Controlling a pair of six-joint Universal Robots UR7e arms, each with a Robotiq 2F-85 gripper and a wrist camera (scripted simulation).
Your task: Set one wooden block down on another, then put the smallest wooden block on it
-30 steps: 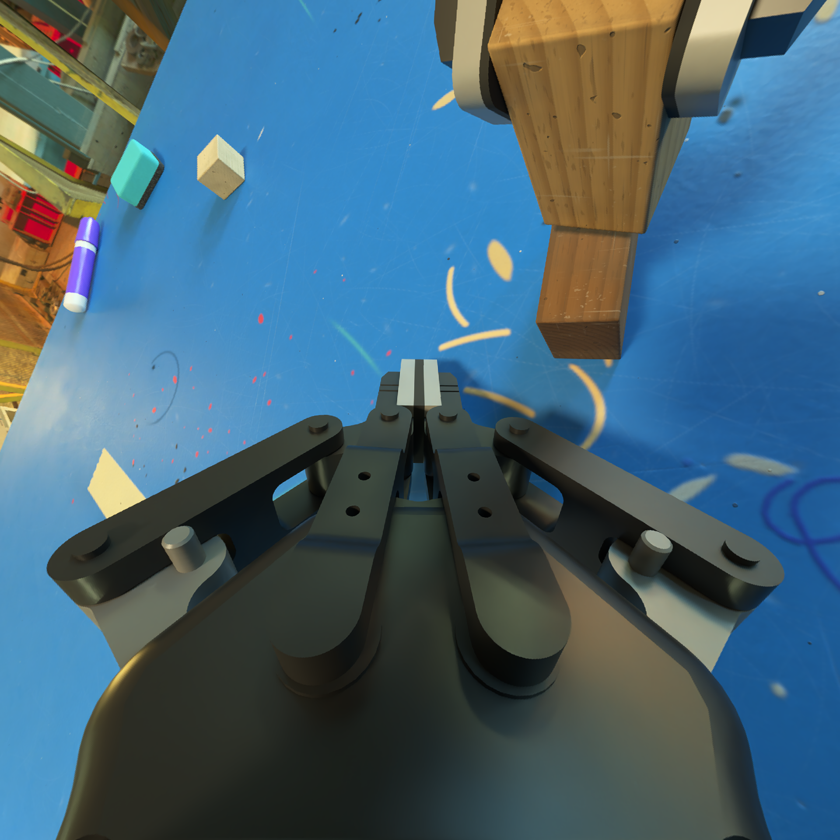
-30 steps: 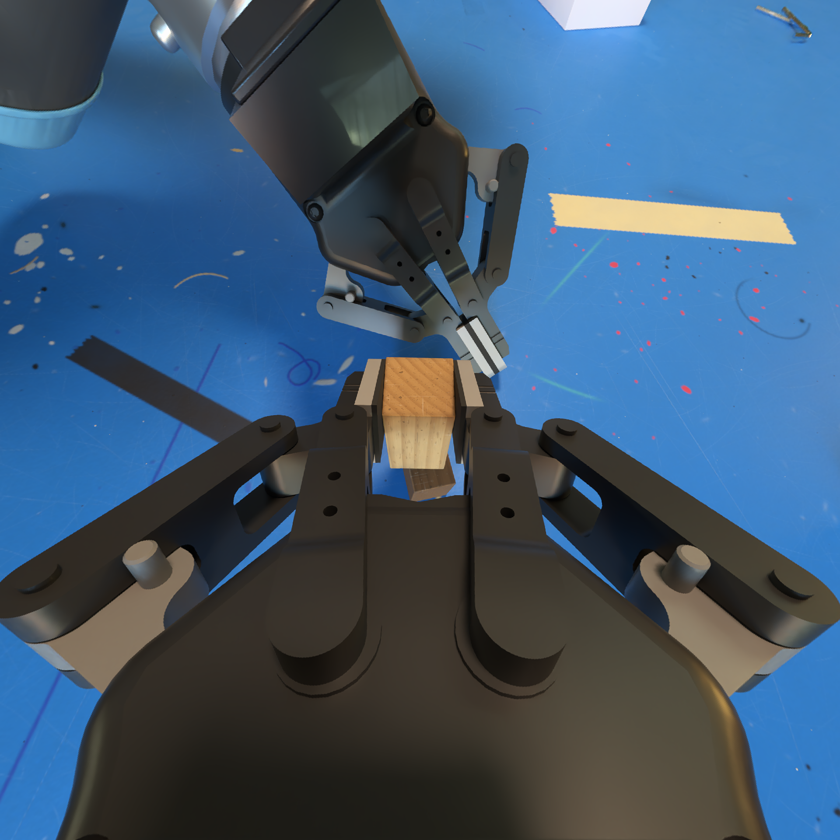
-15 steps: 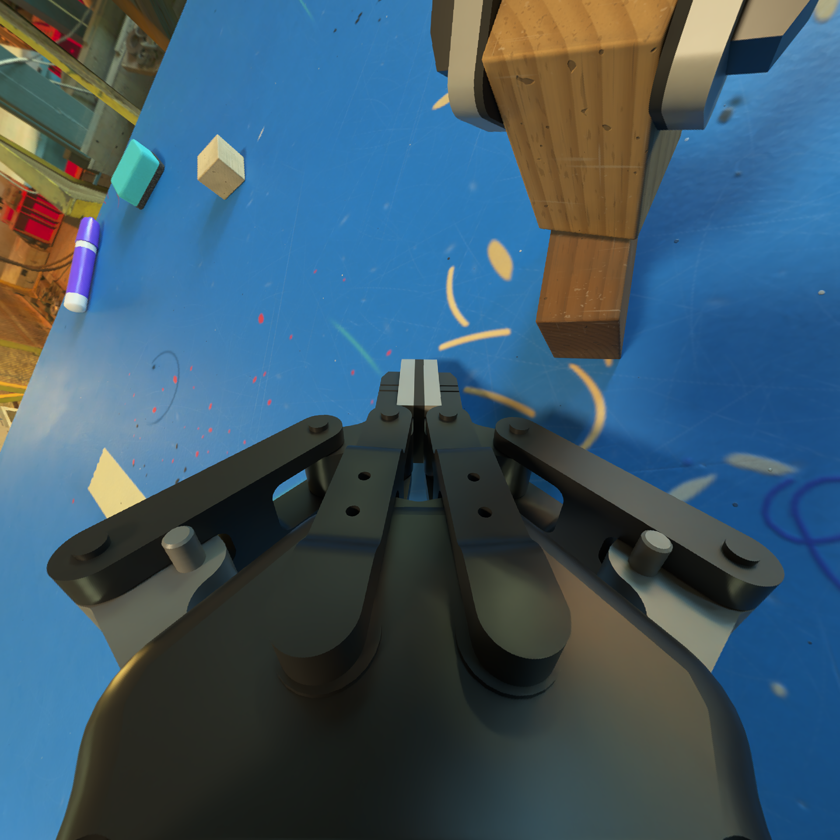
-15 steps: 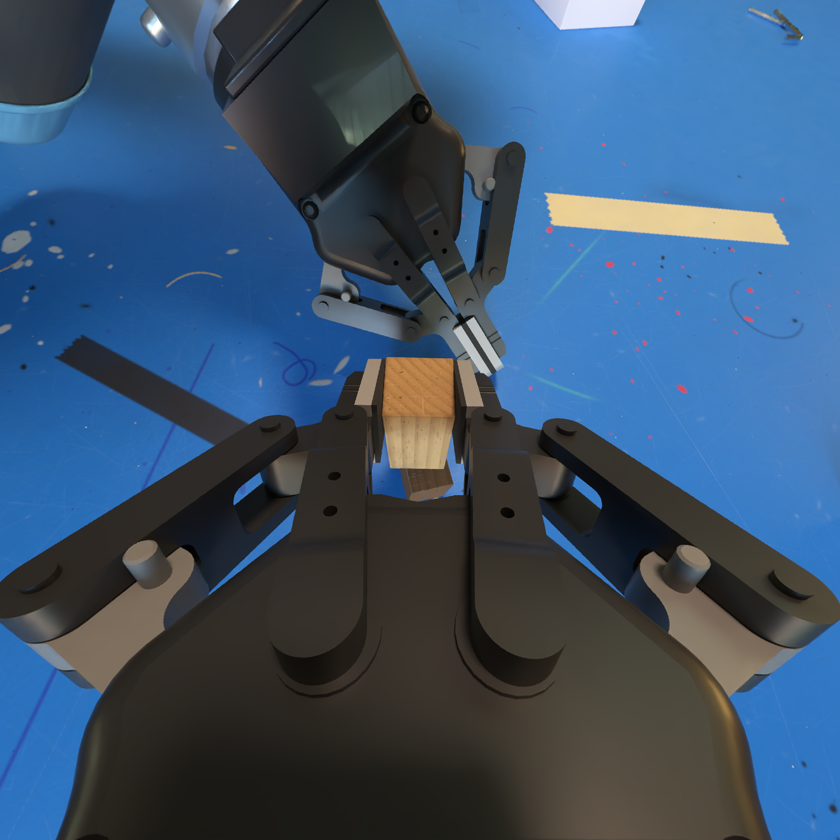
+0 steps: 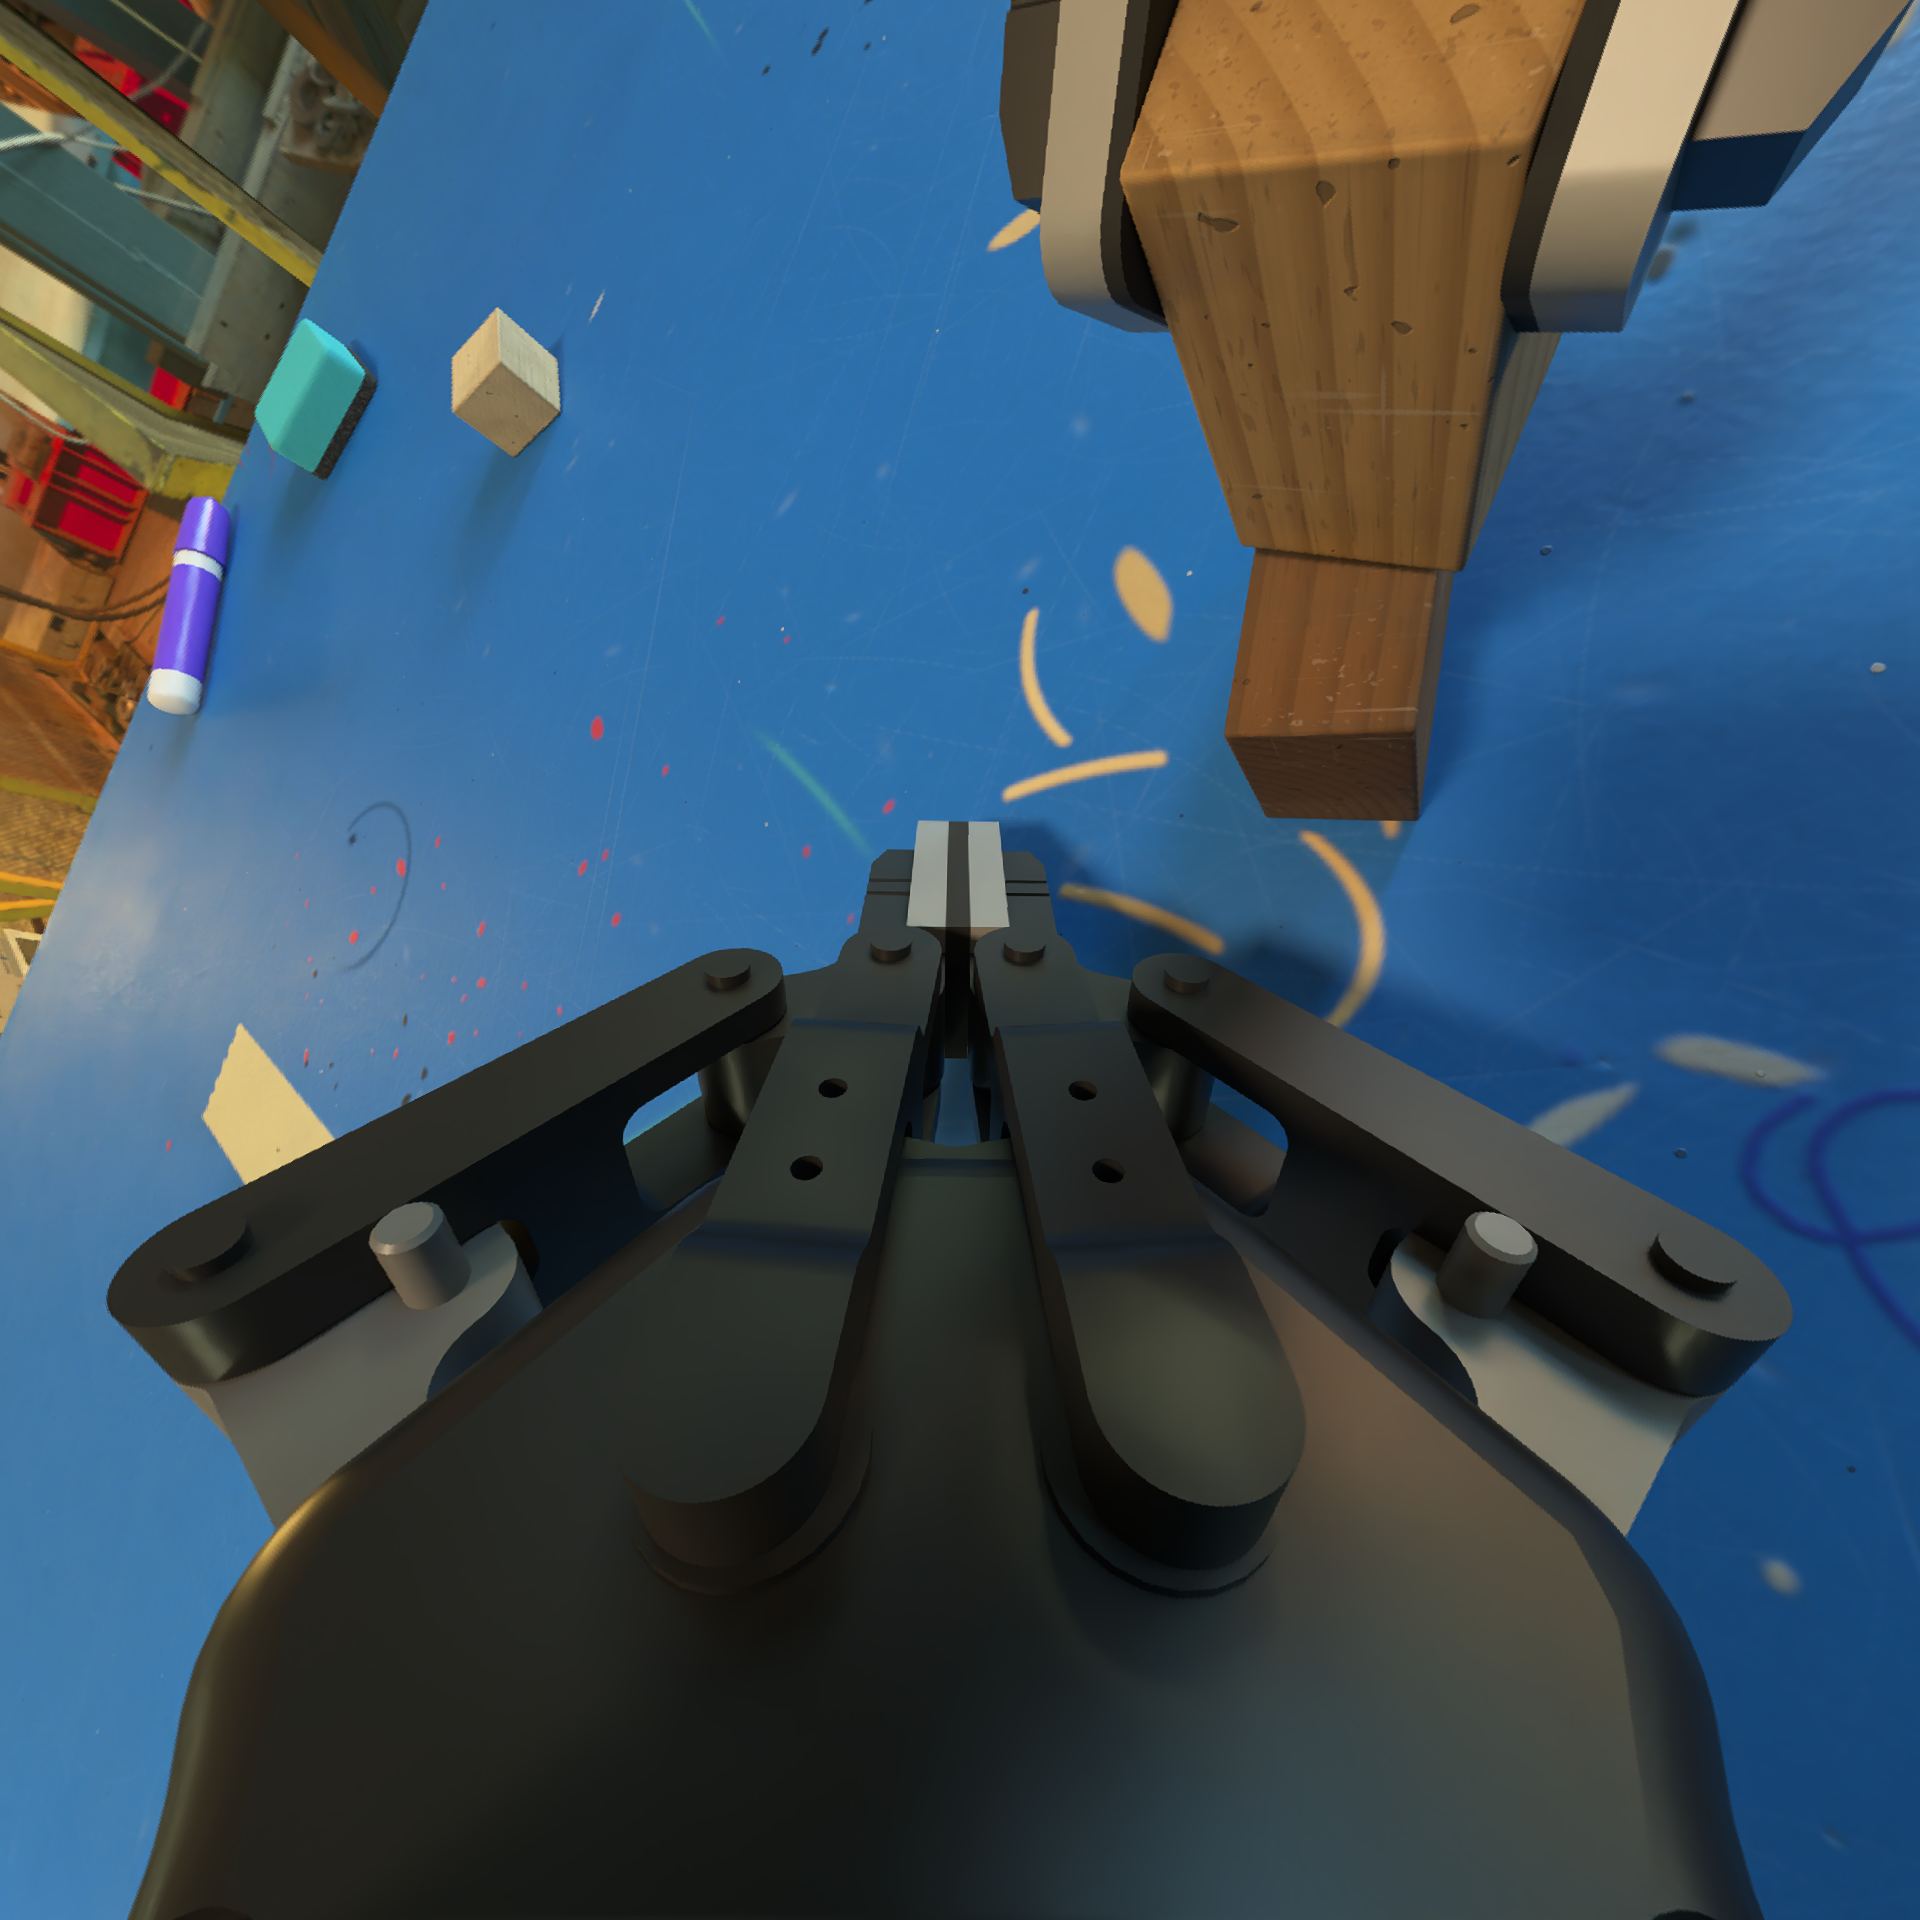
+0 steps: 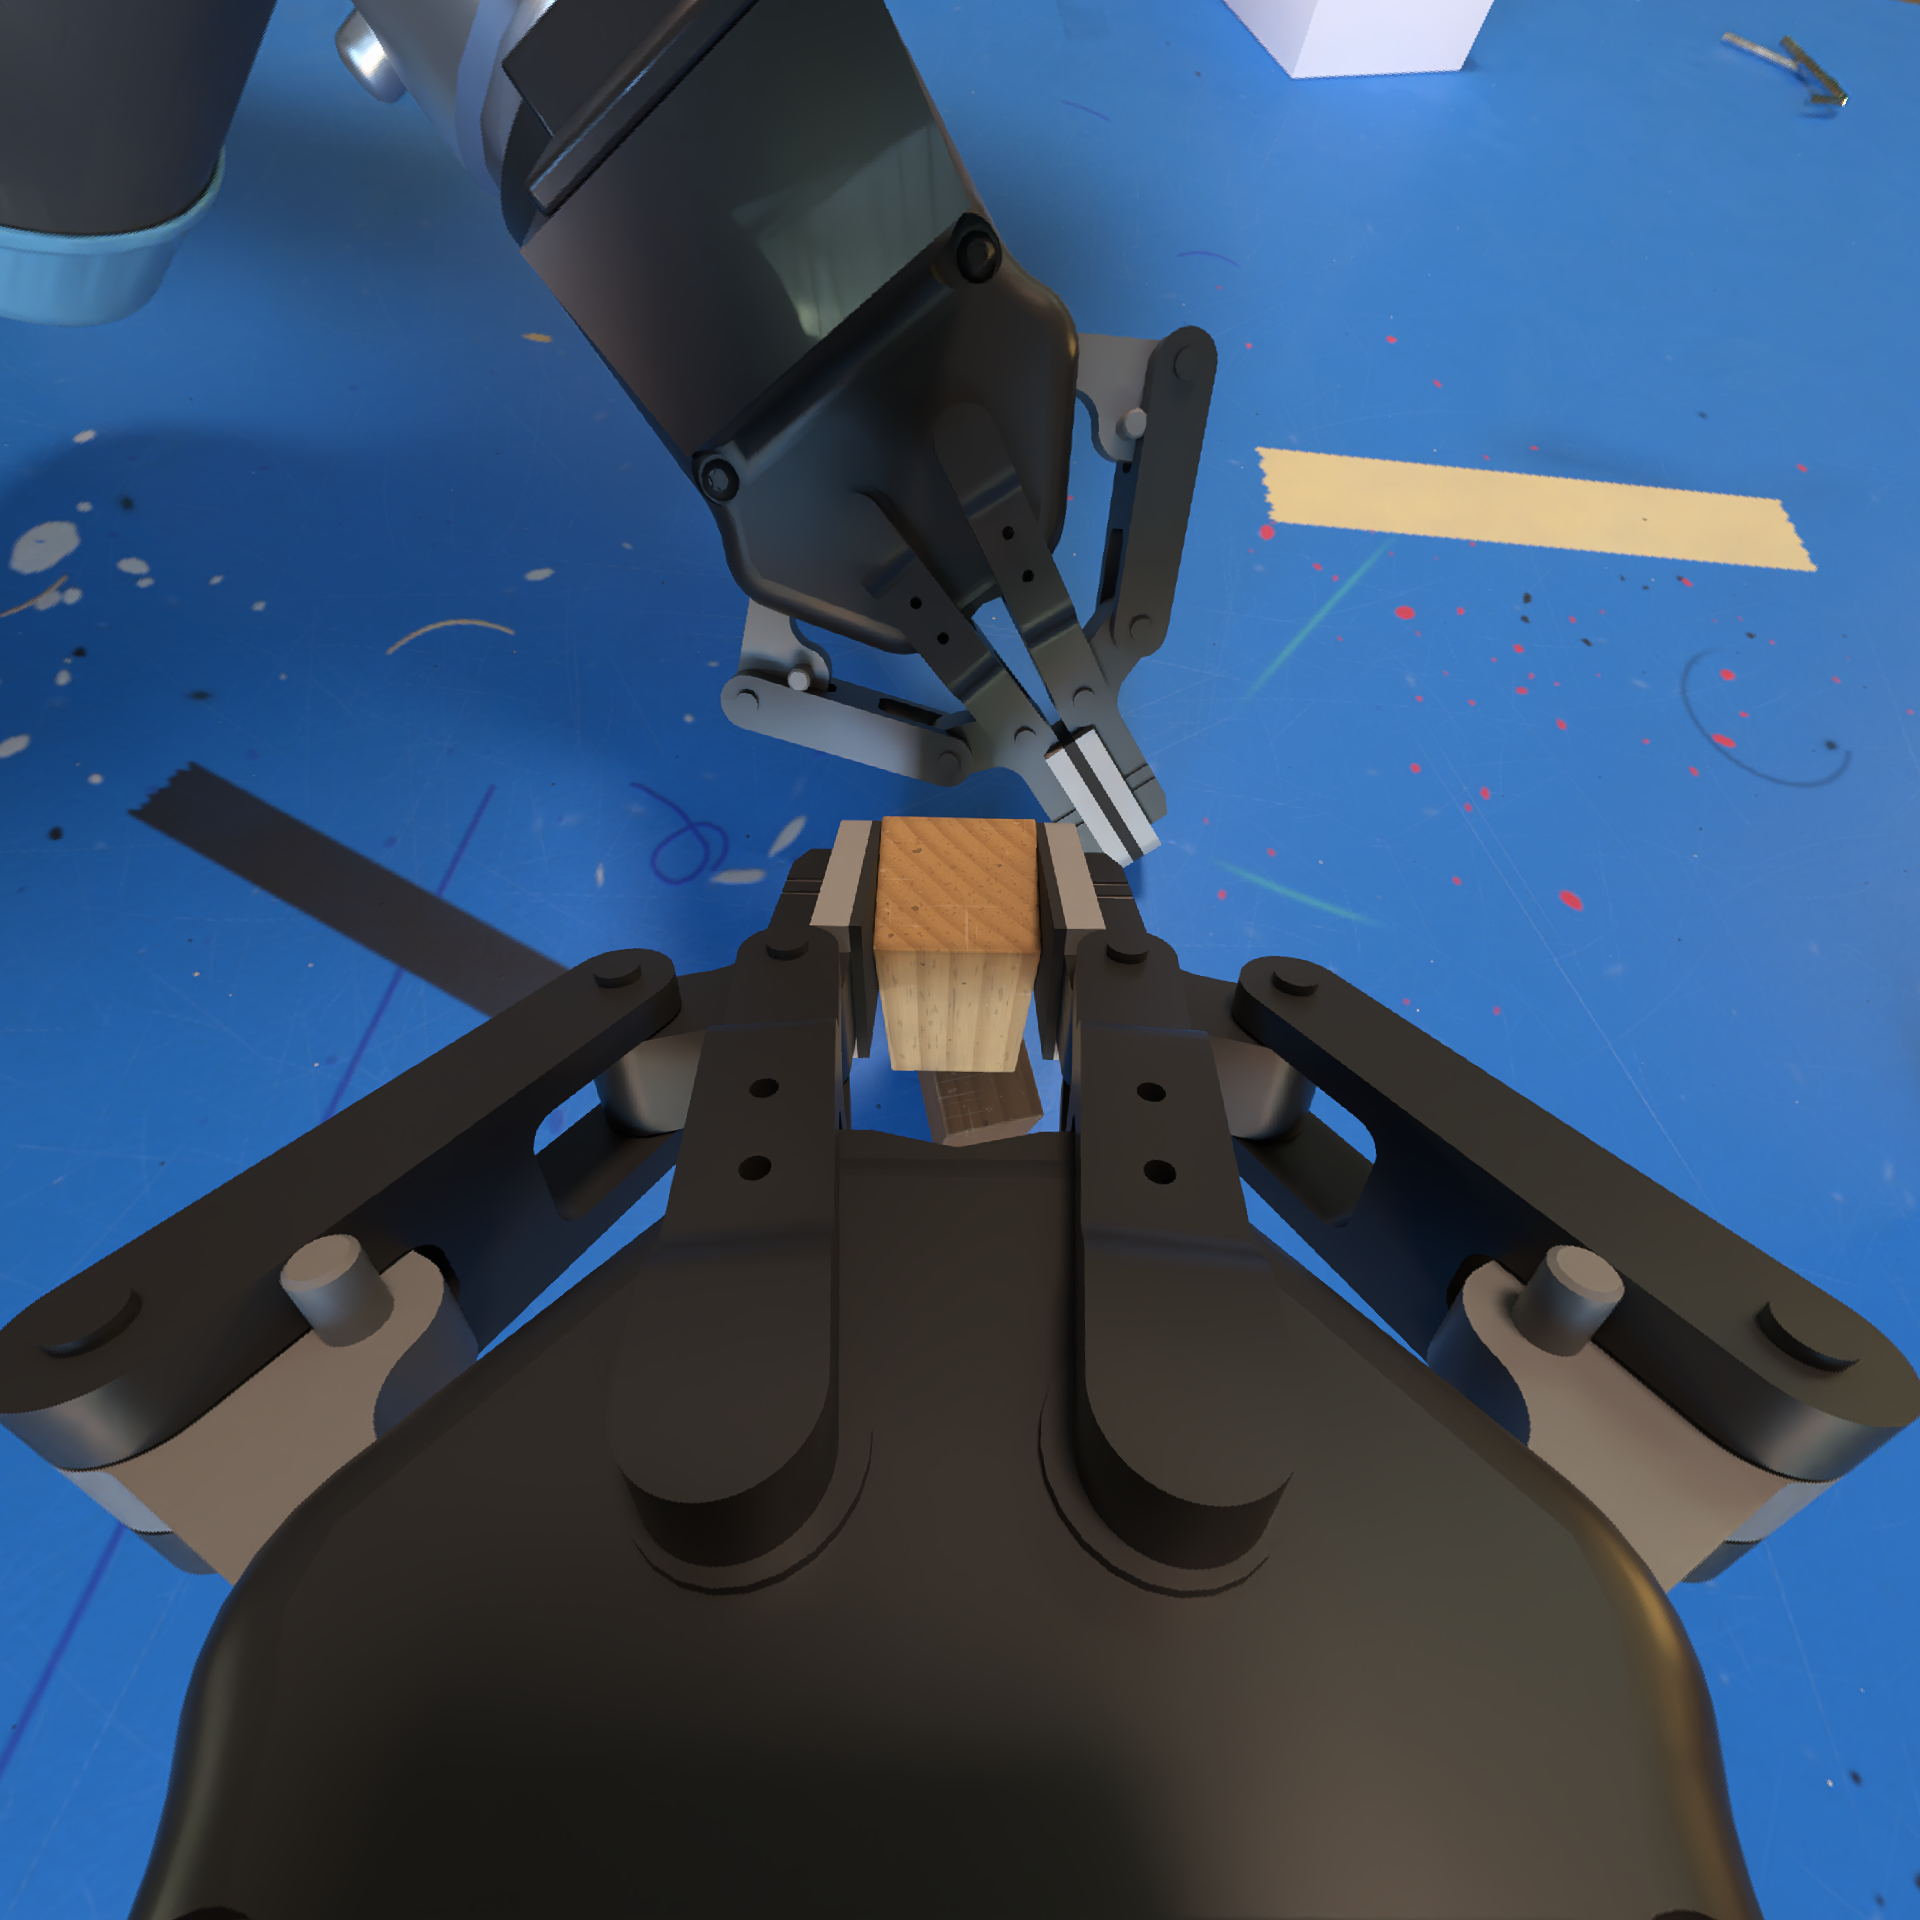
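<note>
Left pincer [image 5: 957, 873] closed, empty; small cube [image 5: 506, 380] far ahead-left on tabletop [image 5: 727, 520]. Right pincer [image 6: 957, 914] clamped on block [image 6: 957, 883], dark block [image 6: 982, 1107] directly beneath. Lower squarely, faces aligned, before releasing.

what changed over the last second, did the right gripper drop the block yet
Not yet. The right gripper stays shut on the light wooden block, which has sunk slightly toward the dark wooden block. The left gripper, shut and empty, and the small cube stayed put.

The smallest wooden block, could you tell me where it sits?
In the left wrist view, the smallest wooden block sits upper left on the blue table, beside the teal eraser.
</note>
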